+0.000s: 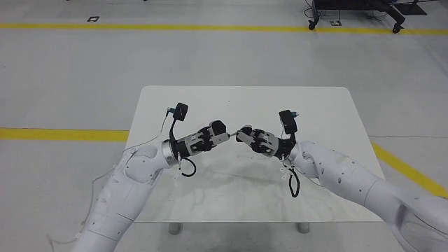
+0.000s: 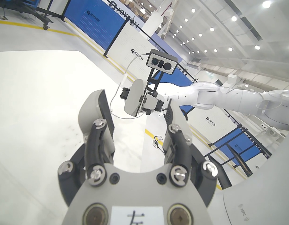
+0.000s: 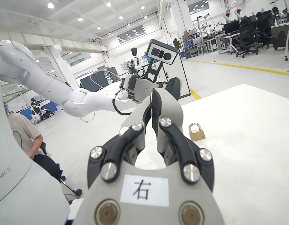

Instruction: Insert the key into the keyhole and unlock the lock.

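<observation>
Padlock lies on the white table near the right gripper, untouched. That gripper's fingers are pinched together; whether on the key, I cannot tell. The left gripper gapes wide, facing it mid-table. Looks like a mid-air key handover: next, close the left gripper and open the right.

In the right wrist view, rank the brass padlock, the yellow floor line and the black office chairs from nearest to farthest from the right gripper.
From the right gripper:
1. Brass padlock with silver shackle, on the white table beside it.
2. Yellow floor line, past the table's edge.
3. Black office chairs, beyond that line.
</observation>
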Robot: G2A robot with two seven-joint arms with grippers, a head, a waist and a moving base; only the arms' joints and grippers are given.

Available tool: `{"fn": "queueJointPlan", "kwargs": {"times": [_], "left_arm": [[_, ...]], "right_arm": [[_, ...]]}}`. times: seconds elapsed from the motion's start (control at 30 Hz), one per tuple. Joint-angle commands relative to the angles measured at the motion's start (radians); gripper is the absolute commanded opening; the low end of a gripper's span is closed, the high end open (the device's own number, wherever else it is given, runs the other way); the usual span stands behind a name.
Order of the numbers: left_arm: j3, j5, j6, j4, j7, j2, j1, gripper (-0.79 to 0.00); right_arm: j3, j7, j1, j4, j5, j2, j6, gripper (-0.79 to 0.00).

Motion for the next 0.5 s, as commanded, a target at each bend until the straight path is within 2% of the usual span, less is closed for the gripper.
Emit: {"fn": "queueJointPlan", "kwargs": {"times": [0.0, 0.1, 0.27, 0.3, 0.37, 0.4, 0.47], "left_arm": [[-0.002, 0.009, 0.01, -0.006, 0.013, 0.0, 0.005, 0.0], [-0.007, 0.042, 0.019, -0.026, 0.038, 0.002, 0.016, 0.0], [0.004, 0.078, 0.025, -0.04, 0.047, 0.003, 0.019, 0.0], [0.007, 0.081, 0.026, -0.04, 0.051, 0.003, 0.019, -0.025], [0.013, 0.083, 0.028, -0.039, 0.055, 0.002, 0.016, -0.139], [0.017, 0.084, 0.028, -0.038, 0.056, 0.002, 0.014, -0.166], [0.026, 0.082, 0.026, -0.034, 0.052, 0.001, 0.011, -0.169]], "right_arm": [[0.0, 0.0, 0.0, 0.0, 0.0, 0.0, 0.0, -0.785], [0.027, 0.02, -0.031, -0.01, 0.062, 0.0, 0.0, -0.785], [0.056, 0.122, -0.054, -0.011, 0.18, 0.007, 0.0, -0.785], [0.062, 0.145, -0.057, -0.012, 0.199, 0.008, 0.0, -0.785], [0.073, 0.192, -0.064, -0.018, 0.236, 0.01, 0.0, -0.785], [0.078, 0.215, -0.068, -0.023, 0.254, 0.011, 0.0, -0.785], [0.085, 0.265, -0.074, -0.036, 0.288, 0.012, 0.0, -0.785]]}}
